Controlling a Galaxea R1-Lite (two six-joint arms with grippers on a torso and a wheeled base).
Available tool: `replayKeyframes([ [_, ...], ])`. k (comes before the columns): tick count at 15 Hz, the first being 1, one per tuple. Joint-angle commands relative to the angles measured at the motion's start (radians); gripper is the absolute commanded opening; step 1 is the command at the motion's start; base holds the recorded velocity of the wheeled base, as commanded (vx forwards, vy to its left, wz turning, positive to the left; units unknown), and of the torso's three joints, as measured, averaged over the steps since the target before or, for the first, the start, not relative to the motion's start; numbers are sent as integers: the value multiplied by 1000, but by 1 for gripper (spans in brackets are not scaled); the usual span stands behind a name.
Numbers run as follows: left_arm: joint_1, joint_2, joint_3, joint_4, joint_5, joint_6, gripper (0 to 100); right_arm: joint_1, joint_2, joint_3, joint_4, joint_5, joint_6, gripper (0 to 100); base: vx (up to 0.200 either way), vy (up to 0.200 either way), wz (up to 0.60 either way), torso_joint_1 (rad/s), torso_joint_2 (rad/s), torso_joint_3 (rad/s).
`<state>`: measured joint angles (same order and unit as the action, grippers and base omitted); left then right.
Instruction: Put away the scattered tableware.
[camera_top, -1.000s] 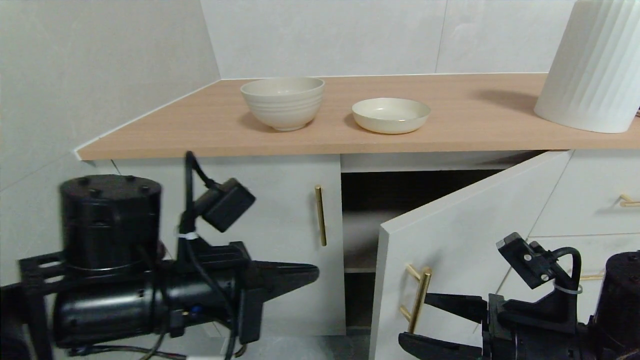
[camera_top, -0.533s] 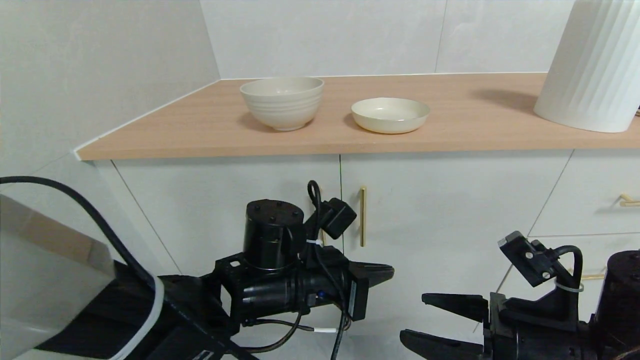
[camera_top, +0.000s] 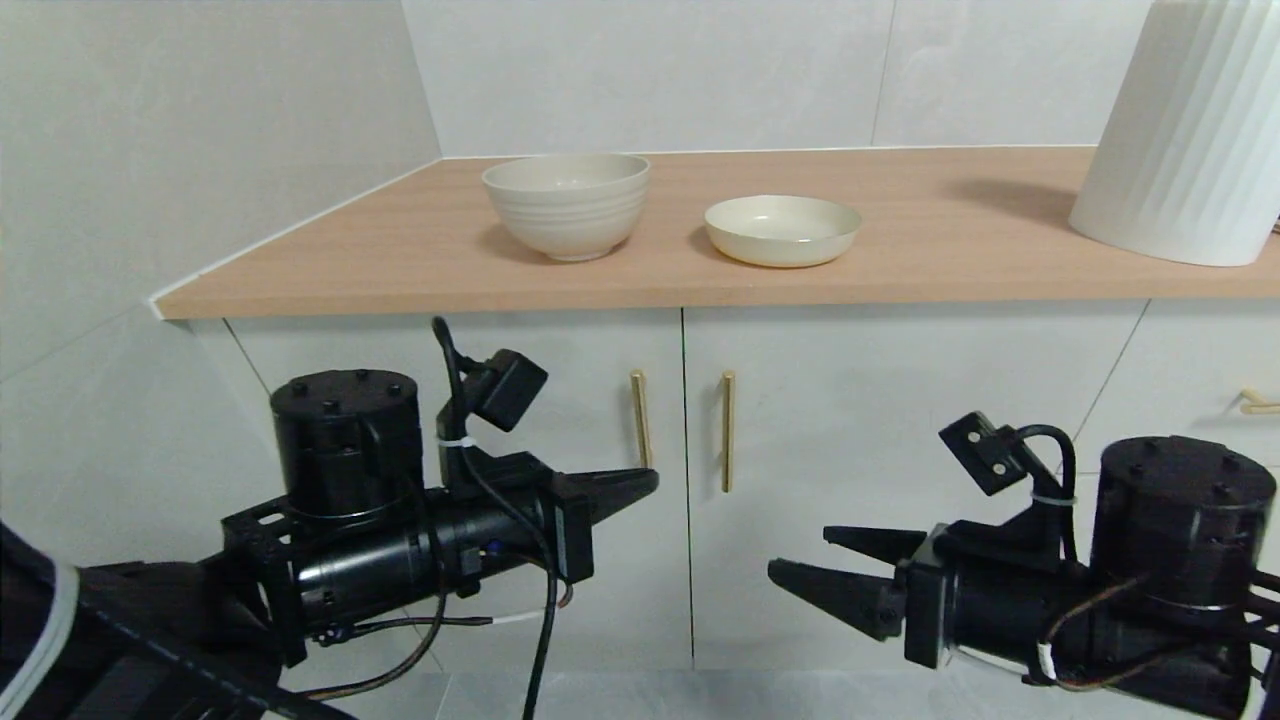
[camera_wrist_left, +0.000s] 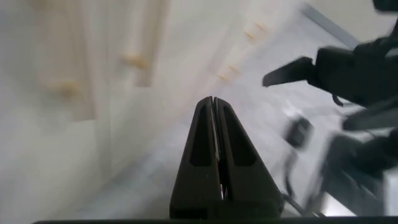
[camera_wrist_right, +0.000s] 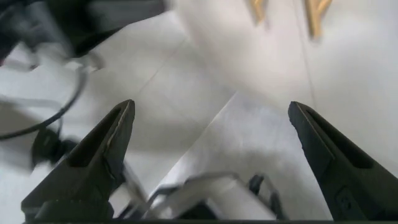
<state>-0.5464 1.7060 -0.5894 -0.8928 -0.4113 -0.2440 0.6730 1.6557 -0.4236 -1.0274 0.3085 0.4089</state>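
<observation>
Bowl (camera_top: 566, 205) and dish (camera_top: 782, 229) on bench (camera_top: 400, 270), unstowed. Below bench, doors (camera_top: 850, 450) shut: left tool (camera_top: 640, 482) pinched together, right tool (camera_top: 800, 555) spread, probably for a handle (camera_top: 728, 430).

light-brown wooden countertop (camera_top: 930, 250) meets pale tiled walls (camera_top: 650, 70) at a corner. below: closed white cabinet doors (camera_top: 850, 450), vertical brass bar handles (camera_top: 728, 430), grey tiled floor (camera_top: 700, 695).

Wooden table (camera_top: 400, 270): deep cream bowl (camera_top: 566, 205) at left-centre, shallow cream dish (camera_top: 782, 230) just right of it, apart. Tall white ribbed container (camera_top: 1185, 140) far right.
</observation>
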Motion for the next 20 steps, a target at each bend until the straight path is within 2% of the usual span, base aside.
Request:
replayKeyframes([
  [1,60,-77,36,0,0,0,0,-44,160,-141,0,0,-13,100,0,0,0,0,0,0],
  [3,106,-91,46,0,0,0,0,-55,257,-264,1,-2,-16,100,0,0,0,0,0,0],
  [8,117,-91,46,0,0,0,0,-58,397,-437,1,-34,-16,100,0,0,0,0,0,0],
  [14,117,-88,45,0,0,0,0,-52,438,-503,0,-48,-13,100,0,0,0,0,0,0],
  [20,117,-72,42,-2,0,0,0,13,461,-534,1,-42,-12,100,0,0,0,0,0,0],
])
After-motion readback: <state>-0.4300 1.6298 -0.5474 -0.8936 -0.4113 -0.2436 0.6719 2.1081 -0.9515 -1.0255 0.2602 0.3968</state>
